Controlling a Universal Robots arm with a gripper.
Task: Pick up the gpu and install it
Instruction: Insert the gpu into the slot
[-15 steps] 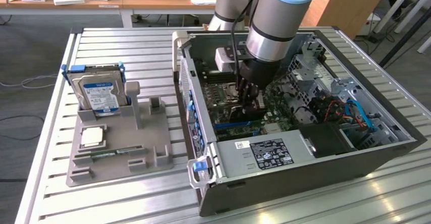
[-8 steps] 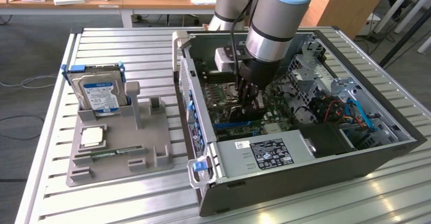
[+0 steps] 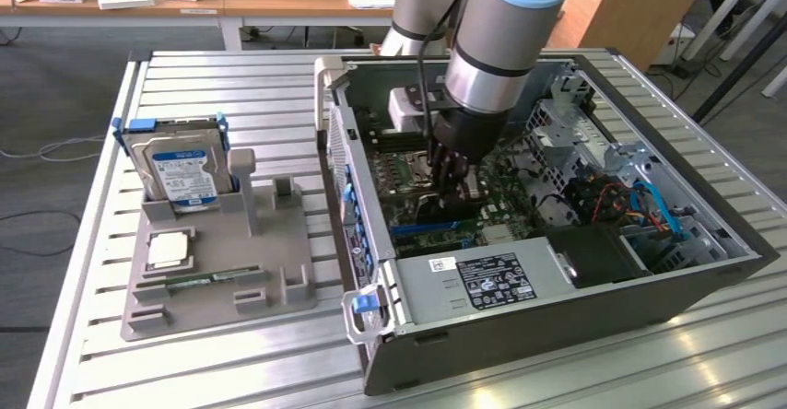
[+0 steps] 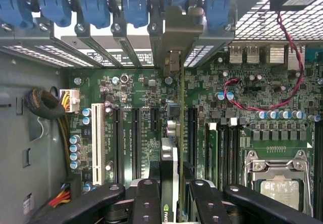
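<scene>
Black gripper (image 4: 171,191) fingers clamp the gpu (image 4: 169,156), which stands edge-on over the motherboard (image 4: 136,88) slots, its silver bracket (image 4: 174,37) at the computer case (image 3: 554,335) rear wall.

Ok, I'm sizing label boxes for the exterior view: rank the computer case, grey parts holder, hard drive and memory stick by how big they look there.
Largest to smallest:
1. computer case
2. grey parts holder
3. hard drive
4. memory stick
No two look alike.

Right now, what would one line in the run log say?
tool: shut on gpu | gpu: upright over motherboard, bracket at case wall | seated: cannot tell
</scene>
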